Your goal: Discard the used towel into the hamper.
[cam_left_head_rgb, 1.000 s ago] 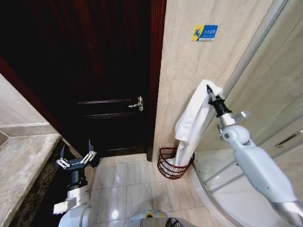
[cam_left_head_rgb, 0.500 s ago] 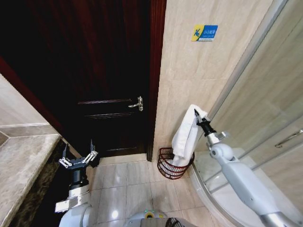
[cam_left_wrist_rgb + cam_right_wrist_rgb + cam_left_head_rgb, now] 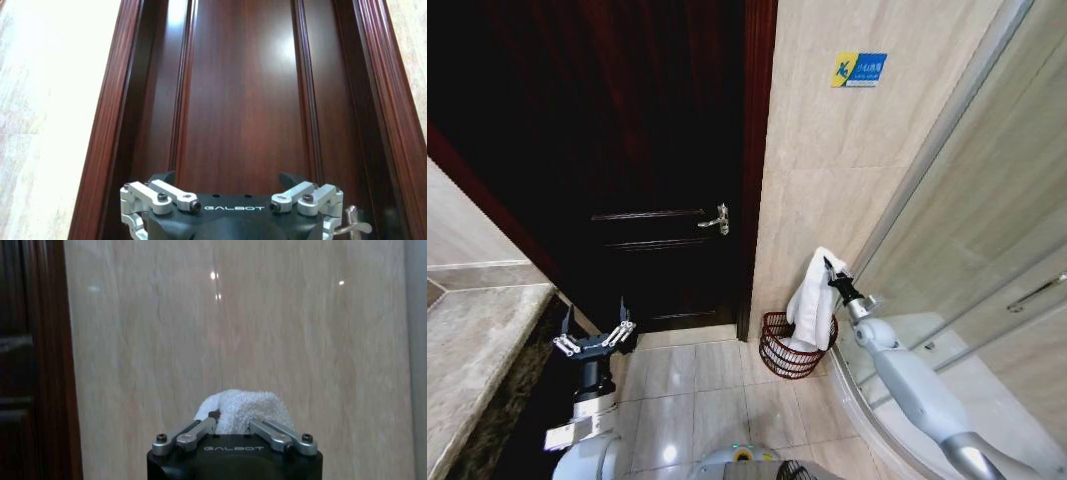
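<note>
Towel [image 3: 808, 296] now hangs lower into hamper [image 3: 793, 346], right end effector [image 3: 829, 268] clamped.

From the head we look forward and down over the floor at the dark door [image 3: 647, 180] and tiled wall [image 3: 817, 170]. Our left wrist camera faces that door [image 3: 247, 100] close up; our right wrist camera faces the same wall [image 3: 267, 330], also near
</note>
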Robot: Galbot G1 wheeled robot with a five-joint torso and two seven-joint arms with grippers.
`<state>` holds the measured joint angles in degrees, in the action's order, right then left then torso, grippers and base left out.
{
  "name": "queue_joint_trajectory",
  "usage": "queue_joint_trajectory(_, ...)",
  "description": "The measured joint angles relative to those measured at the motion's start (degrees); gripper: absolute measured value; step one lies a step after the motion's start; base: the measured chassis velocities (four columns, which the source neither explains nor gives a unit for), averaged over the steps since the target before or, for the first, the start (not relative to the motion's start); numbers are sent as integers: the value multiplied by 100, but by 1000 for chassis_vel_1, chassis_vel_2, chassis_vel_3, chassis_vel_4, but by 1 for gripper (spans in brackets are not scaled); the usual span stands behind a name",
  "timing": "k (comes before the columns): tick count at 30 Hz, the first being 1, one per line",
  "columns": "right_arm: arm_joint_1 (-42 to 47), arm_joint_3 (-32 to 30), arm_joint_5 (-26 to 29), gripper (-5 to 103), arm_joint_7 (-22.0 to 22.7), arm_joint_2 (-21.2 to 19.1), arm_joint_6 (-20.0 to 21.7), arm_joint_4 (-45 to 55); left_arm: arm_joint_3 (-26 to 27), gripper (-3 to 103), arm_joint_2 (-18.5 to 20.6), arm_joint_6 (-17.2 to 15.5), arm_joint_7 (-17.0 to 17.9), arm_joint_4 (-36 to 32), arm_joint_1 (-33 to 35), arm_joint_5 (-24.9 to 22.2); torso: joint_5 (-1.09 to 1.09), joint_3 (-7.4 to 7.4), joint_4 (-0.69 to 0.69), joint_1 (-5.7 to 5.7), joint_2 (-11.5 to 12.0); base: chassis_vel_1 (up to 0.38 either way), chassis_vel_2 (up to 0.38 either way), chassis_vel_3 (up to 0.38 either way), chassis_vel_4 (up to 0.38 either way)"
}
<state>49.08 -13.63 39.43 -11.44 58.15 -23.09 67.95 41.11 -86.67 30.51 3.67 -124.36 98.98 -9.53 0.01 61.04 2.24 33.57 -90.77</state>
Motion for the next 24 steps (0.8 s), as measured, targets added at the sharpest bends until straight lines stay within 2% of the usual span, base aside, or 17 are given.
queue_joint_trajectory(11, -414, 113, -86, 5, -109, 346, -90, -1084, 101, 100, 30, 0, 2, -20, 15, -39, -2, 0, 0, 0, 0, 0, 0, 0, 0)
queue_joint_trajectory(12, -435, 124, -128, 3, -127, 373, -90, -1187, 104, 100, 29, 0, 2, -22, 17, -41, -1, 0, 0, 0, 0, 0, 0, 0, 0)
queue_joint_trajectory(14, -483, 152, -264, 12, -191, 416, -77, -1407, 100, 100, 18, 0, 2, -22, 19, -41, -1, 0, 0, 0, 0, 0, 0, 0, 0)
queue_joint_trajectory(16, -506, 176, -311, 12, -217, 425, -62, -1485, 94, 100, 10, 0, 2, -22, 18, -40, 0, 0, 0, 0, 0, 0, 0, 0, 0)
queue_joint_trajectory(19, -596, 264, -520, 28, -233, 431, 331, -1687, 69, 100, -1, 0, 1, -20, 9, -36, -2, 0, 0, 0, 0, 0, 0, 0, 0)
queue_joint_trajectory(20, -596, 264, -520, 28, -233, 431, 331, -1687, 69, 100, -1, 0, 1, -20, 9, -36, -2, 0, 0, 0, 0, 0, 0, 0, 0)
queue_joint_trajectory(22, -653, 351, -644, 39, -161, 421, 593, -1747, 45, 100, -2, 7, 1, 5, -6, -33, 0, 0, 0, 0, 0, 0, 0, 0, 0)
queue_joint_trajectory(23, -653, 351, -644, 39, -161, 421, 593, -1747, 45, 100, -2, 7, 1, 5, -6, -33, 0, 0, 0, 0, 0, 0, 0, 0, 0)
queue_joint_trajectory(24, -715, 421, -847, 45, -76, 400, 848, -1783, 23, 100, -9, 17, 1, 38, -33, -28, -2, 0, 0, 0, 0, 0, 0, 0, 0)
